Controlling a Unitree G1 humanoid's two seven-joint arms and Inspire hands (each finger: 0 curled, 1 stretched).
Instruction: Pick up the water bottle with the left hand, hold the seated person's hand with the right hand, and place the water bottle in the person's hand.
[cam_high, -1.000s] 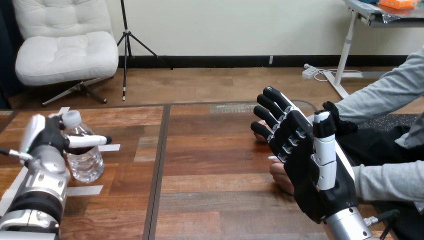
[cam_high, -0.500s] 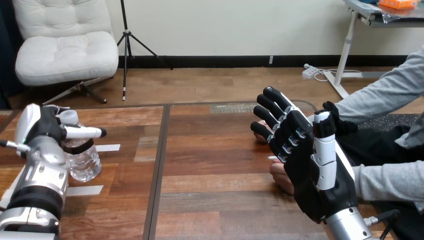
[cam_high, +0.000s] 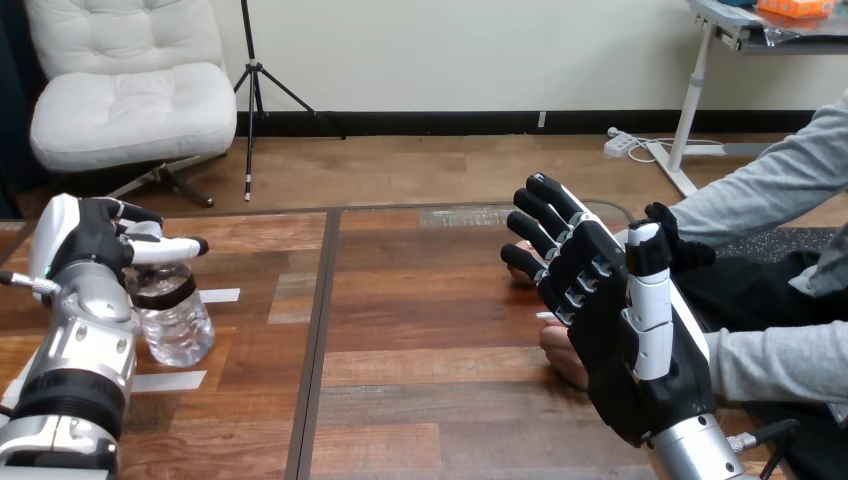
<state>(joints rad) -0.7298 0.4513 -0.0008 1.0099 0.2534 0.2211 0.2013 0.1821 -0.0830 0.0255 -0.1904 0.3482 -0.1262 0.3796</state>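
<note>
From the head view I see my left hand (cam_high: 93, 240) clamped on the top of the water bottle (cam_high: 178, 322), thumb across its front, fingers curled behind; the bottle stands on the table (cam_high: 420, 330) at the near left; my right hand (cam_high: 612, 325) is upright with its fingers straight and spread, in front of the person's hand (cam_high: 560, 356); I cannot tell if they touch.

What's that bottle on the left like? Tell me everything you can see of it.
The bottle is clear plastic with water inside. It stands roughly upright near the left side of the table, beside white tape strips. The robot's left hand is curled round its upper part and partly hides the cap. I cannot tell whether its base touches the wood.
</note>
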